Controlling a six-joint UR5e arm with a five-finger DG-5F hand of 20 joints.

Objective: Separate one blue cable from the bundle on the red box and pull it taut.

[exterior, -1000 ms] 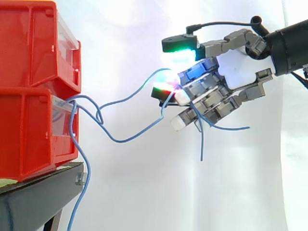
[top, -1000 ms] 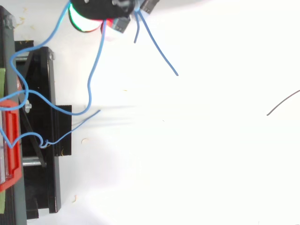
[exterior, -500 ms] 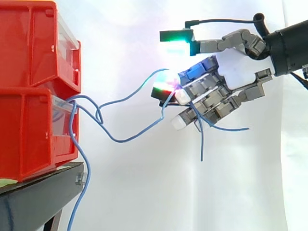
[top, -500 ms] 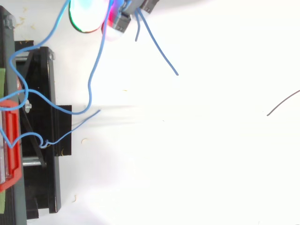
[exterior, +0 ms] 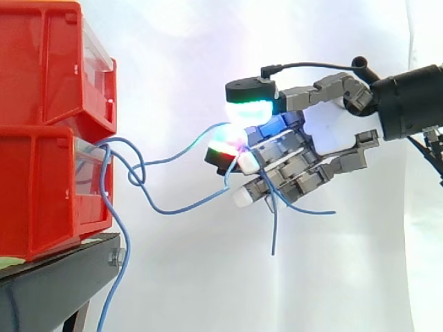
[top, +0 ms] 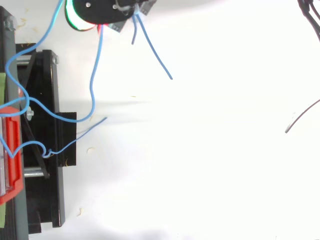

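Two red boxes are stacked at the left, and blue cables come out of the lower one [exterior: 41, 187]. The cables knot into a loose bundle [exterior: 133, 169] just off its front. Two of them run right in slack curves, one high [exterior: 183, 144] and one sagging low [exterior: 180, 205], into my hand [exterior: 325, 135]. The fingers are curled round both, and the thumb's green pad sits above. Two free ends [exterior: 275, 228] dangle below the fingers. From above, my hand [top: 100, 10] is at the upper edge, with both cables [top: 95, 70] leading to it.
Under the boxes is a black stand [exterior: 55, 283], seen from above at the left [top: 47, 100]. Another blue cable [exterior: 118, 263] hangs from the lower box past the stand's edge. A thin dark wire [top: 300, 117] lies at the far right. A white curtain backs the scene.
My hand has moved a little lower, still holding the cables. The thumb has come down over the fingers. The cables hang slacker.
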